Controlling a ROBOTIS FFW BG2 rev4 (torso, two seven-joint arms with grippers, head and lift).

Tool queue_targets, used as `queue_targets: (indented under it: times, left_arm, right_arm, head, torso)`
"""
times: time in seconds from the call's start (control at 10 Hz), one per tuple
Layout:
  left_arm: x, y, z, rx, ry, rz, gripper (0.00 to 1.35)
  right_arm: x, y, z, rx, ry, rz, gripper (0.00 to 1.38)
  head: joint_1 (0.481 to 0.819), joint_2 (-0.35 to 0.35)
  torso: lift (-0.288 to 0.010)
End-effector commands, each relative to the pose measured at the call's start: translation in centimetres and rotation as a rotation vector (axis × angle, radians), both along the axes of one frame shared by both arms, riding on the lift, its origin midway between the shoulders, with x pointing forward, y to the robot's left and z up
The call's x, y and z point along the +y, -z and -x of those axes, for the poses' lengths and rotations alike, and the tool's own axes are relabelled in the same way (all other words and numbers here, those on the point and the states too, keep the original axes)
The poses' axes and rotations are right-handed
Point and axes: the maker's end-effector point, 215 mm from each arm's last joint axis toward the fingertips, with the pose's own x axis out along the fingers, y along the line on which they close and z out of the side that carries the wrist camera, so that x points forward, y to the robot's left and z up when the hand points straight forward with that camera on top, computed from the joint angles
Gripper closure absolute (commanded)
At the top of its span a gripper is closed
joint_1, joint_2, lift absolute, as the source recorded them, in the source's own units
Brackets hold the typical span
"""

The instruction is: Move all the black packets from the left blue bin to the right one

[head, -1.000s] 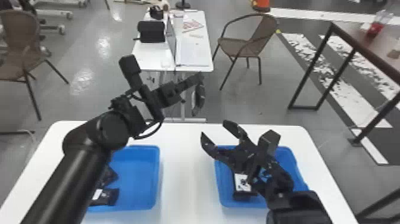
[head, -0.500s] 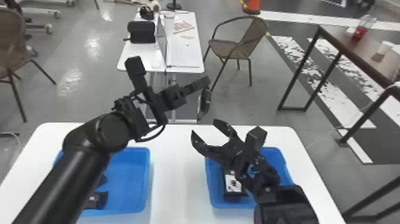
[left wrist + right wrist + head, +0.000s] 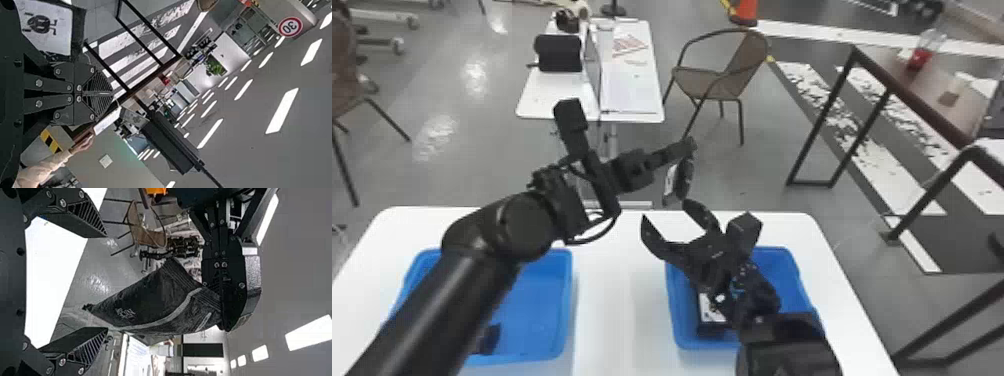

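Black left gripper pinches soft black packet by end, likely leaving rest free for right gripper, wide open, empty. Dark packet in left blue plastic bin; white-labelled packet in right bin.

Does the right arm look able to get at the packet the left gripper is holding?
Probably yes: the right gripper is open and faces the packet, whose near end looks free of the left gripper, with nothing visible between.

The left end effector is closed beyond the right end effector, which gapes wide open.
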Motion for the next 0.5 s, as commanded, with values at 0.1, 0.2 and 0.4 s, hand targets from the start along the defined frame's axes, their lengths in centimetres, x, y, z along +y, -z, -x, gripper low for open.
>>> queue_targets:
  times: [0.1, 0.2, 0.4]
  left_arm:
    - [-2.8, -0.3, 2.0, 0.019, 0.065, 0.024, 1.21]
    - [-3.3, -0.3, 2.3, 0.022, 0.075, 0.027, 1.21]
    - [-4.5, -0.3, 3.4, 0.036, 0.103, 0.041, 1.21]
  right_arm:
    - [-1.1, -1.1, -1.0, -0.035, 0.093, 0.066, 0.84]
    - [-2.3, -1.5, -1.2, -0.044, 0.181, 0.065, 0.94]
    - [-3.2, -2.0, -1.4, -0.057, 0.238, 0.074, 1.31]
  head:
    - [0.673, -0.215]
    - [0.669, -0.233]
    - [0.661, -0.264]
  torso:
    - [0.0]
    - [0.0]
    - [0.0]
